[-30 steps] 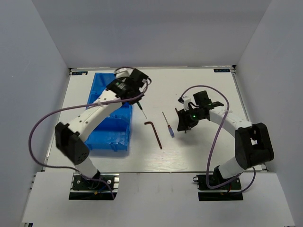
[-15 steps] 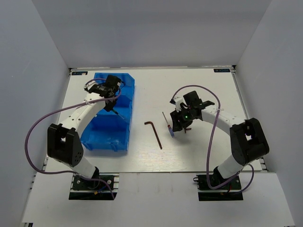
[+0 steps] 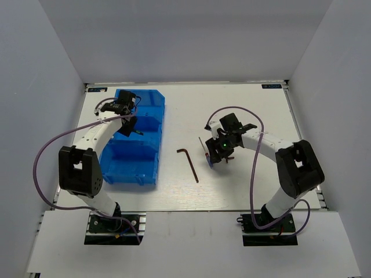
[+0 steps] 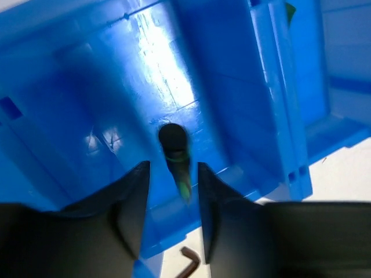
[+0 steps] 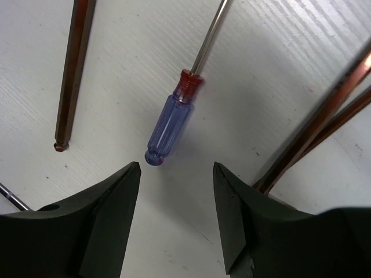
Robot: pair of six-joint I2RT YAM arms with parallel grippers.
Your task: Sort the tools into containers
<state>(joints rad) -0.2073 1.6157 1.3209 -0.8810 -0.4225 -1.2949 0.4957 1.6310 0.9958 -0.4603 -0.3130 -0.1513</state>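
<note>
Two grippers, both with jaws parted and gripping nothing: left gripper [image 4: 173,168] sits over the blue bin [image 4: 272,104] with a green-handled screwdriver [image 4: 175,152] end-on between its fingers, a gap on either side. Right gripper [image 5: 175,171] stands wide over the blue screwdriver [image 5: 169,126], which lies flat on the table [image 5: 278,69] just ahead of the fingertips, with a hex key [image 5: 72,75] off to one side. Probably light, rigid, slick and prone to roll, so I'd pinch across mid-handle, not the thin shaft.

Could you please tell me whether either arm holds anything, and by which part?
Nothing seems held: left tool open around a screwdriver; right tool open.
</note>
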